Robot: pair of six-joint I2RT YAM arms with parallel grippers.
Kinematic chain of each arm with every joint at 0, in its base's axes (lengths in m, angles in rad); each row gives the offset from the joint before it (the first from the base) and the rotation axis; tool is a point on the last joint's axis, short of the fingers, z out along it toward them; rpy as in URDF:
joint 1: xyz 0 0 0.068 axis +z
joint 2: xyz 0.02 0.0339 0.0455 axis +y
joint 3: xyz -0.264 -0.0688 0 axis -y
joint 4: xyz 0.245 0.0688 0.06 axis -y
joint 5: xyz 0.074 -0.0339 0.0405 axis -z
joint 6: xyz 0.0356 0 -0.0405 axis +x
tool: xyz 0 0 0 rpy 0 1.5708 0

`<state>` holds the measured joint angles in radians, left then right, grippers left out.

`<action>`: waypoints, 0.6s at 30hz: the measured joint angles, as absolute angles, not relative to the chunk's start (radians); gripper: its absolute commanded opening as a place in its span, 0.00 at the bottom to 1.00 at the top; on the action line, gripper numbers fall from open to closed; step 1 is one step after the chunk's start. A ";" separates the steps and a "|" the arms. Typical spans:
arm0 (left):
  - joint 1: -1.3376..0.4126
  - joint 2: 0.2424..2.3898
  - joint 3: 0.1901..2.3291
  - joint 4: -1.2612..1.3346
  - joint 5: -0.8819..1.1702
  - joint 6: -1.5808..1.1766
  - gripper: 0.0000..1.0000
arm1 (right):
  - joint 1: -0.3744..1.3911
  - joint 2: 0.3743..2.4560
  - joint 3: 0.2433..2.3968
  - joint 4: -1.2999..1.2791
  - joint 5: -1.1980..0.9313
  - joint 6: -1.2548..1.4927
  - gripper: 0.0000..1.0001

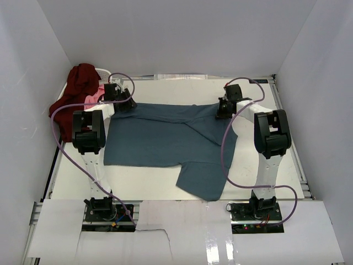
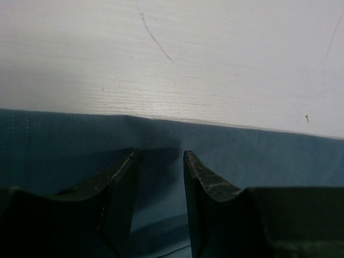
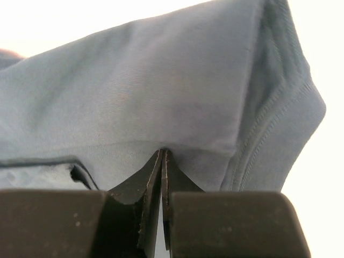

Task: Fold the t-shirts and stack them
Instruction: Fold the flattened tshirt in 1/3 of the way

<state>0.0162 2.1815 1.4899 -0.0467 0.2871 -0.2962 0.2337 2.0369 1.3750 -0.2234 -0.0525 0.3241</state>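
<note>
Blue shirt (image 1: 160, 141) is soft and floppy: grab its top corners.
Right gripper (image 3: 163, 157) pinches it tight; left gripper (image 2: 158, 161) is open over the edge.

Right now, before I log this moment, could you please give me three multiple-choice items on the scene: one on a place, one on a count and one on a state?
1. Where does the maroon t-shirt lie?
A. Over the white basket at the far left.
B. At the near right.
C. In the middle.

2. How many t-shirts show?
A. One.
B. Three.
C. Five.

3. How do the jaws of the right gripper stand?
A. Wide open.
B. Shut on the basket.
C. Shut on the teal-blue t-shirt.

Answers:
1 A: it drapes over the basket in the far left corner.
2 B: the teal-blue one, the maroon one and a pink t-shirt show.
3 C: the right wrist view shows the jaws closed on a fold of the cloth.
</note>
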 measured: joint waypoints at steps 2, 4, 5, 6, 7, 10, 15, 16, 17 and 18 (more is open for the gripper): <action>0.016 2.175 1.477 -0.035 0.276 -0.320 0.50 | 0.202 2.073 1.431 -0.239 -0.070 0.323 0.08; 0.016 2.165 1.458 -0.022 0.269 -0.340 0.51 | 0.175 2.120 1.503 -0.258 -0.080 0.316 0.09; 0.016 2.162 1.452 -0.019 0.267 -0.345 0.51 | 0.165 2.142 1.537 -0.265 -0.084 0.311 0.09; 0.015 2.160 1.449 -0.016 0.266 -0.350 0.51 | 0.158 2.158 1.564 -0.272 -0.087 0.308 0.12; 0.015 2.160 1.447 -0.014 0.265 -0.354 0.51 | 0.154 2.172 1.587 -0.279 -0.088 0.305 0.14; 0.014 2.158 1.444 -0.007 0.261 -0.360 0.52 | 0.149 2.195 1.626 -0.291 -0.099 0.294 0.29; 0.008 2.140 1.419 0.001 0.252 -0.364 0.53 | 0.153 2.191 1.627 -0.285 -0.141 0.274 0.45; 0.004 2.135 1.415 -0.001 0.247 -0.364 0.53 | 0.153 2.190 1.626 -0.283 -0.148 0.268 0.47; 0.001 2.129 1.412 -0.004 0.243 -0.364 0.53 | 0.153 2.188 1.622 -0.281 -0.159 0.261 0.48; -0.004 2.122 1.409 -0.006 0.240 -0.364 0.53 | 0.153 2.185 1.619 -0.279 -0.167 0.255 0.48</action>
<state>-0.0044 2.1216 1.4094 -0.0059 0.2401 -0.3641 0.1528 2.1845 1.6192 -0.2790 -0.1673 0.2554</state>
